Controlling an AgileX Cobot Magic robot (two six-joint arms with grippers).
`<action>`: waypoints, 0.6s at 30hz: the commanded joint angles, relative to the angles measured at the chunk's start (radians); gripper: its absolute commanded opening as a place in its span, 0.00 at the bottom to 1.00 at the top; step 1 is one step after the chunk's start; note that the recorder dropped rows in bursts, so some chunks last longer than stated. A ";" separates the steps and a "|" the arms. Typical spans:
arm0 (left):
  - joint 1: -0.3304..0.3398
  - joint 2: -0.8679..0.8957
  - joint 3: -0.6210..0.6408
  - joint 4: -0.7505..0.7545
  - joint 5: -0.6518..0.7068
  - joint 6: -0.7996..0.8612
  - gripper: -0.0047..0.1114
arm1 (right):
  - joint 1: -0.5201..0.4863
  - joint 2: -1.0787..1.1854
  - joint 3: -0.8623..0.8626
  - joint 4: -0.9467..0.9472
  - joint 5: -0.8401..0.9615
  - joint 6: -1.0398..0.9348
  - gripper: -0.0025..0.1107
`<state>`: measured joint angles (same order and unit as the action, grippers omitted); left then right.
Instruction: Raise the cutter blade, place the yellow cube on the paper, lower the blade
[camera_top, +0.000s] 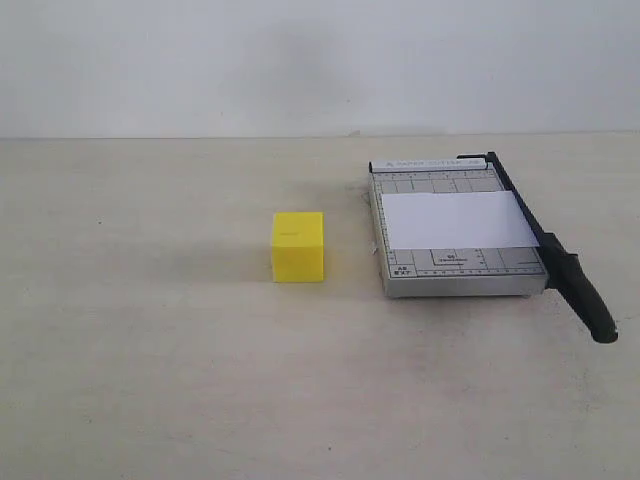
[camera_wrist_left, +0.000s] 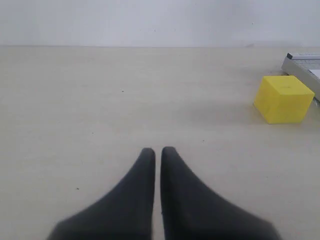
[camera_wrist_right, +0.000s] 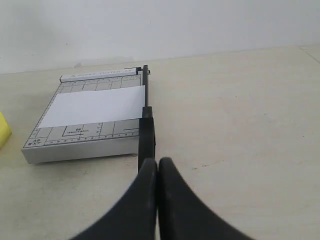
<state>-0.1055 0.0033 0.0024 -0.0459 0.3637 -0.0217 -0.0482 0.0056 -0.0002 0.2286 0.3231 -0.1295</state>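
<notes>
Closest to the lens, the right gripper (camera_wrist_right: 158, 162) is being held with its two black jaws pressed together and nothing between them. Just beyond its tips, the rounded handle of the cutter blade (camera_top: 578, 288) is being seen. The left gripper (camera_wrist_left: 157, 150) is being held low over bare table, its jaws nearly together with only a thin slit between them, gripping nothing.

The cutter blade is being shown lowered flat along one long edge of the grey cutter base (camera_top: 460, 272), with its thick handle jutting past the base's near corner. The paper (camera_top: 455, 218) is being shown lying flat across the middle of the base, one short end reaching the blade.

The yellow cube (camera_top: 298, 247) is being shown standing on the table (camera_top: 150, 350), near the side of the base opposite the blade, apart from it and not touching. Beyond the base, a plain white wall (camera_top: 300, 60) is being shown.
</notes>
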 joint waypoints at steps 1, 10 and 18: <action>-0.009 -0.003 -0.002 -0.007 -0.005 0.000 0.08 | -0.002 -0.006 0.000 0.003 -0.011 -0.003 0.02; -0.009 -0.003 -0.002 -0.007 -0.005 0.000 0.08 | -0.002 -0.006 0.000 0.059 -0.083 0.031 0.02; -0.009 -0.003 -0.002 -0.007 -0.005 0.000 0.08 | -0.002 -0.006 0.000 0.235 -0.163 0.367 0.02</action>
<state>-0.1055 0.0033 0.0024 -0.0459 0.3637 -0.0217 -0.0482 0.0056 -0.0002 0.4224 0.2042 0.1302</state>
